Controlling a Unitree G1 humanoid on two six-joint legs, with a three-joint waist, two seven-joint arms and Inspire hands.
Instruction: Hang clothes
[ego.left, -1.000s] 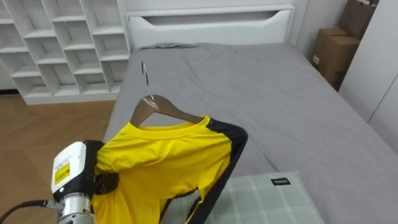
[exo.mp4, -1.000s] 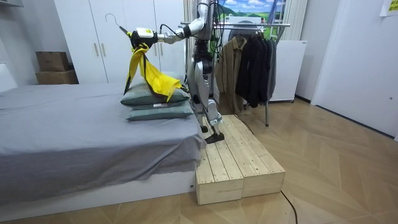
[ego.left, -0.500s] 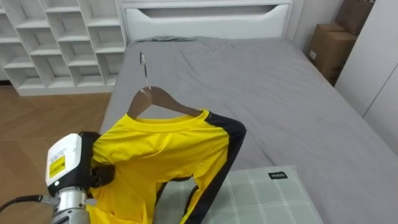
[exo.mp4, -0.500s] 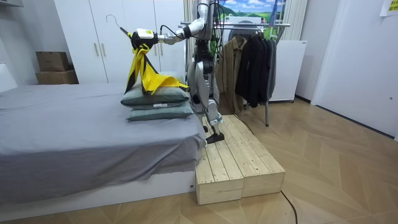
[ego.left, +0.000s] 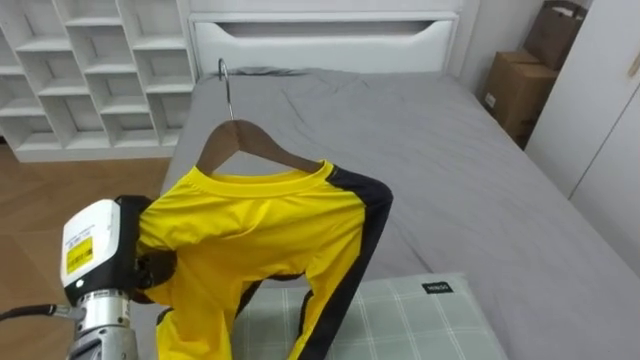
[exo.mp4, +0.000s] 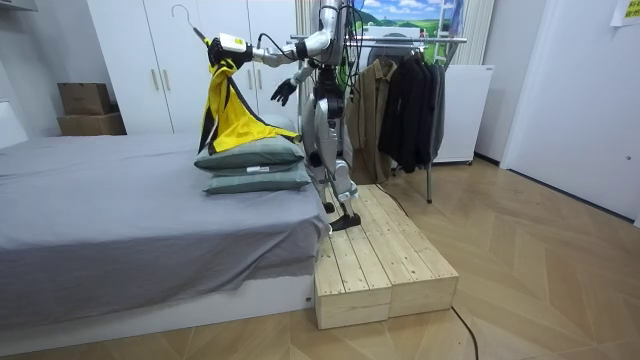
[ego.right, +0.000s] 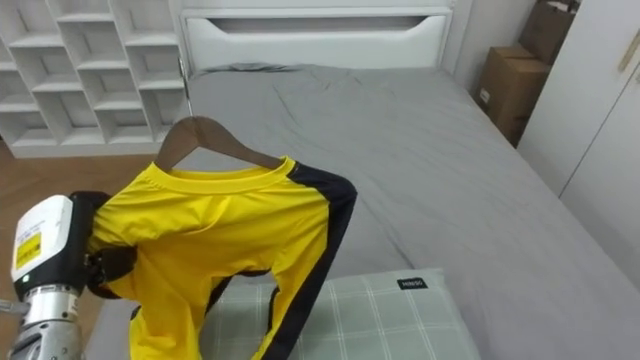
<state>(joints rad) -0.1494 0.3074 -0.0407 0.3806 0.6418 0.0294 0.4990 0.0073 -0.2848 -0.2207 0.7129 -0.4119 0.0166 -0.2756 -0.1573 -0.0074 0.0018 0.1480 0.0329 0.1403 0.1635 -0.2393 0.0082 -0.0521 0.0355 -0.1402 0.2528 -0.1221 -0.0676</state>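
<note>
A yellow shirt (ego.left: 260, 230) with dark side stripes hangs on a wooden hanger (ego.left: 250, 140) whose metal hook (ego.left: 222, 75) points up. My left hand (ego.left: 155, 272) comes in from the lower left and is curled round the hanger's shoulder under the cloth. In the room view the shirt (exo.mp4: 235, 110) is held high over the pillows by the left hand (exo.mp4: 222, 45), its lower part trailing down to them. My right hand (exo.mp4: 285, 91) is at about waist height with its fingers spread. I stand on a wooden platform (exo.mp4: 380, 260) beside the bed.
Two stacked checked pillows (ego.left: 400, 320) lie on the grey bed (ego.left: 430, 150) right below the shirt. White cubby shelves (ego.left: 90, 70) stand at the back left, cardboard boxes (ego.left: 520, 80) at the right. A clothes rack (exo.mp4: 410, 90) with dark coats stands behind me.
The left hand has lifted the hanger and shirt higher, so the shirt hangs straighter above the pillows. The right hand has come up to about waist height.
</note>
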